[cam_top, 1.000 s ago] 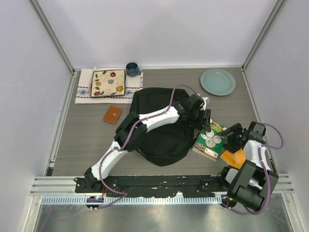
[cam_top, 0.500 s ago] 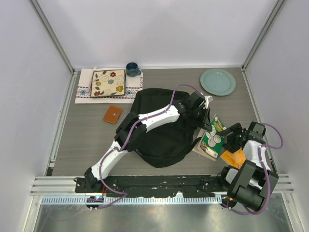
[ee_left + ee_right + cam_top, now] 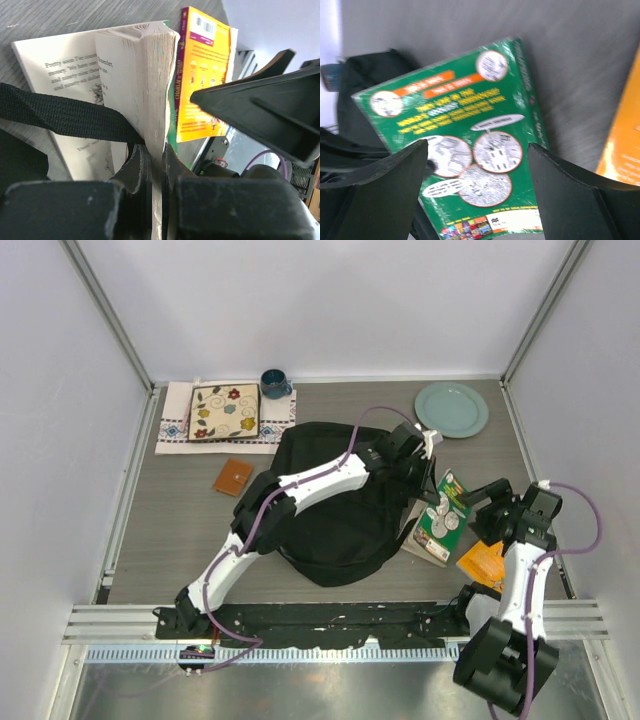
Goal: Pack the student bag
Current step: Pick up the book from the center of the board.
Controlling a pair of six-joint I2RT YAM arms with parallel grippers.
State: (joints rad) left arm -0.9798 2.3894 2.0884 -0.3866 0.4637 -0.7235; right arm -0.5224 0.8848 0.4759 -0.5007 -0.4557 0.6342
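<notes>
You are pinching pages of the green book [image 3: 443, 521] with your left tool [image 3: 156, 165], probably to lift it into the student bag [image 3: 335, 540]; your right tool [image 3: 477, 147] is hovering wide open.

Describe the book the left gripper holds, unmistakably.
Find the large black student bag mid-table. At its right edge the green book tilts up, pinched by the left gripper. Its green cover with round pictures separates it from the orange book beside it.

With left end effector [image 3: 156, 162] clamped, right end effector [image 3: 477, 150] gapes wide
</notes>
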